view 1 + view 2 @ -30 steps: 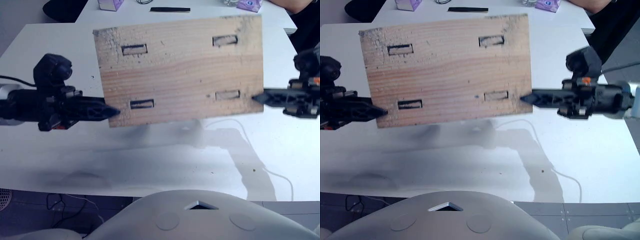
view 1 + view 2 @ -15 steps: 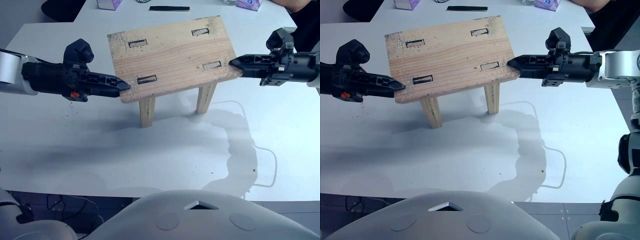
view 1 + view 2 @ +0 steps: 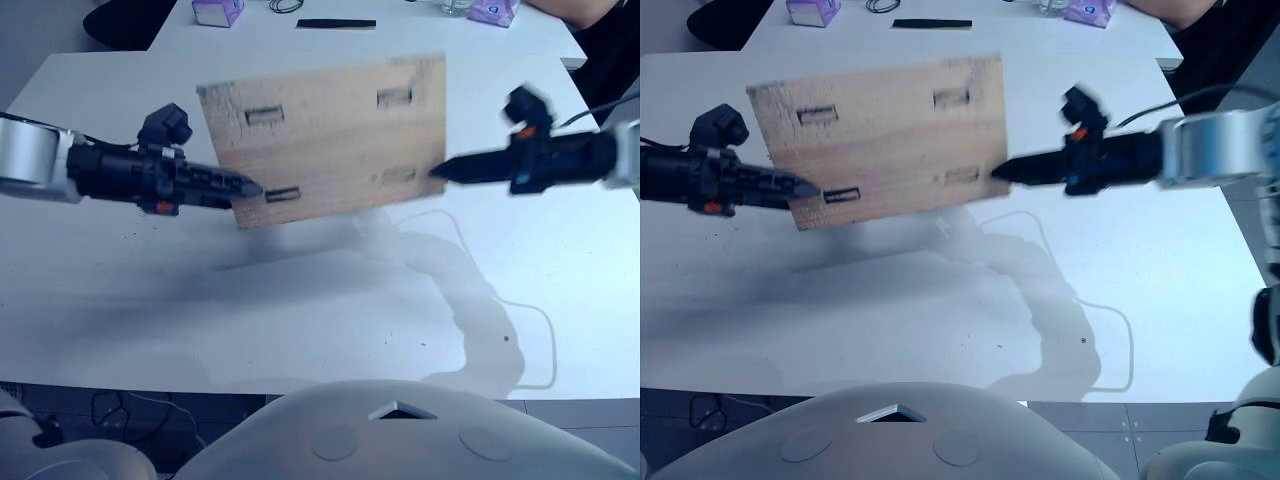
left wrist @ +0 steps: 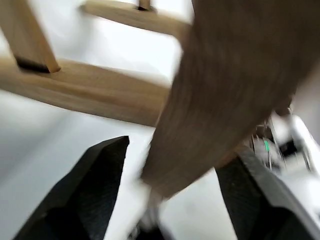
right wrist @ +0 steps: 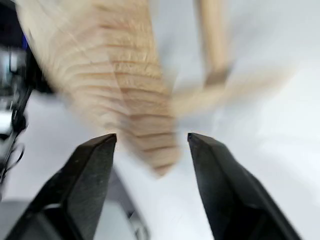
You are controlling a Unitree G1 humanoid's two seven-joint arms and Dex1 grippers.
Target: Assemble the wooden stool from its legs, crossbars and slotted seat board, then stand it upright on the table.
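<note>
And there it was, the pale wooden stool [image 3: 330, 140] caught between both arms over the white table [image 3: 300, 310], its rectangular slotted seat board [image 3: 880, 130] tipped up towards the head camera and hiding the legs. The black left gripper [image 3: 250, 188] was at the near-left corner, its fingers [image 4: 90, 190] spread wide and clamped across the thickness of the board edge. The wrist camera there caught a pale square leg [image 4: 27, 35] and a crossbar [image 4: 85, 92] beneath the seat. The black right gripper [image 3: 440, 172] met the near-right corner; whether it was squeezing, I couldn't tell through the blur. On the far side lay a small purple box [image 3: 218, 12] and a flat black strip [image 3: 336, 23].
</note>
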